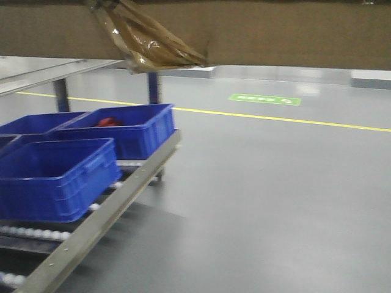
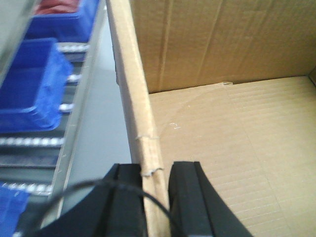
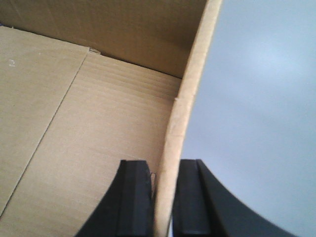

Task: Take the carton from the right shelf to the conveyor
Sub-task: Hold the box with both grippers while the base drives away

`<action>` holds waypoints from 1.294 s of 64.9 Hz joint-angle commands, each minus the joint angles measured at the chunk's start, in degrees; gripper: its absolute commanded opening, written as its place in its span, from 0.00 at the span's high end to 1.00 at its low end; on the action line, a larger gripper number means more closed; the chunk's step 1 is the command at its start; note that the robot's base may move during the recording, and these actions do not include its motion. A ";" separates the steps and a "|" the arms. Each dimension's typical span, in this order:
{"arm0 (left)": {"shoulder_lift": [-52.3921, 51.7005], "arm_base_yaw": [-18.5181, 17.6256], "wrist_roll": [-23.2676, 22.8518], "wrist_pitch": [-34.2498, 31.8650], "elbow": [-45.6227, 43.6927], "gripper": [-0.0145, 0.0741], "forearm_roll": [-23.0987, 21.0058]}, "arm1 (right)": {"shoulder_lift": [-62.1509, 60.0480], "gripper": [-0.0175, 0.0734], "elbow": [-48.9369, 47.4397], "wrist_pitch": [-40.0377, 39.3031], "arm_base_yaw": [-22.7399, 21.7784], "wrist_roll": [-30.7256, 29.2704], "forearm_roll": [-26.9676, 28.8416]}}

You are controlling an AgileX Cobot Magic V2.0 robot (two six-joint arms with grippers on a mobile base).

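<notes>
Carton: the big brown carton fills the top of the front view, with open floor showing under its lower edge.
Tape: a glossy amber tape wad hangs crumpled off the carton's front face, left of centre.
Left end effector: the left end effector is pinched tight on the carton's left wall, with one black finger outside and the other inside the box.
Right end effector: it's the same on the far side, where the right end effector is clamped onto the right wall with a dark pad on each face of the cardboard.
Inside the carton: both wrist views show only bare corrugated bottom and walls.
Steel shelf: the steel shelf sits to the left in the front view, with white rollers along its lower deck and a shiny rail higher up.
Gap: the left wrist view shows a strip of floor between the carton wall and the shelf's side rail, so they are not touching.
Blue bins: blue bins stand on the rollers, and the rear one holds something red.
Floor: the floor is smooth and grey, crossed by a yellow line with a green marking beyond it.
</notes>
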 commanded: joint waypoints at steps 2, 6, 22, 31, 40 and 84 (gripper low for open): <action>-0.53 -0.79 0.60 -4.19 -0.17 0.86 -2.24 | -0.89 0.88 -0.38 -2.34 0.60 -1.40 4.19; -0.53 -0.79 0.60 -4.19 -0.17 0.86 -2.24 | -0.89 0.88 -0.38 -2.34 0.60 -1.40 4.19; -0.53 -0.79 0.60 -4.19 -0.17 0.86 -2.24 | -0.89 0.88 -0.38 -2.34 0.60 -1.40 4.19; -0.53 -0.79 0.60 -4.19 -0.17 0.86 -2.24 | -0.89 0.88 -0.38 -2.34 0.60 -1.40 4.19; -0.53 -0.79 0.60 -4.19 -0.17 0.86 -2.24 | -0.89 0.88 -0.38 -2.34 0.60 -1.40 4.19; -0.53 -0.79 0.60 -4.19 -0.17 0.86 -2.24 | -0.89 0.88 -0.38 -2.34 0.60 -1.40 4.19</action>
